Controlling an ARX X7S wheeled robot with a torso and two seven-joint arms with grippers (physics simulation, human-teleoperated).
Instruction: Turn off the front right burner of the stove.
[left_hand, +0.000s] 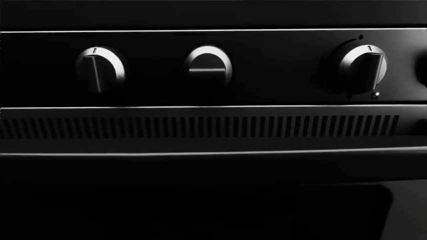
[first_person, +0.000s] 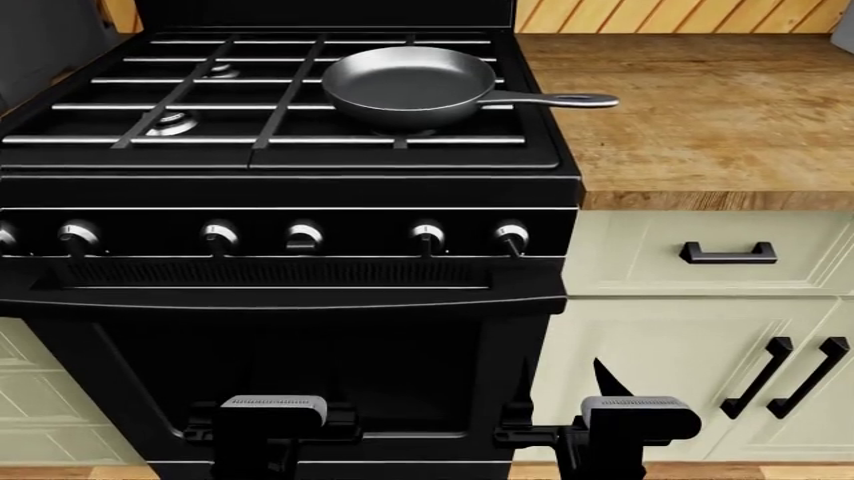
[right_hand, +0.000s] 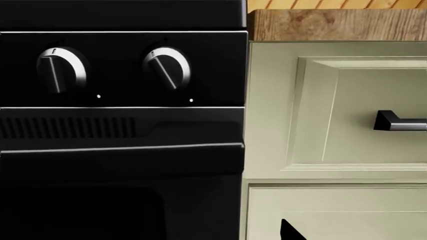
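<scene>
The black stove (first_person: 287, 190) fills the left and middle of the head view. The front right burner is hidden under a dark frying pan (first_person: 400, 85) on the right grates. Silver-capped knobs line the front panel; the far right knob (first_person: 511, 237) also shows in the right wrist view (right_hand: 167, 67), its pointer tilted. My right gripper (first_person: 563, 388) hangs low in front of the oven door's right edge, jaws spread; one dark fingertip (right_hand: 291, 233) shows against the cabinet. My left gripper (first_person: 271, 400) is low before the oven door, its fingers lost against the black.
In the left wrist view are three knobs; the middle one (left_hand: 209, 66) has its bar horizontal, the outer two upright. A wooden counter (first_person: 694, 120) and cream cabinets with black handles (first_person: 727, 252) stand right of the stove. The oven handle bar (first_person: 280, 298) juts out below the knobs.
</scene>
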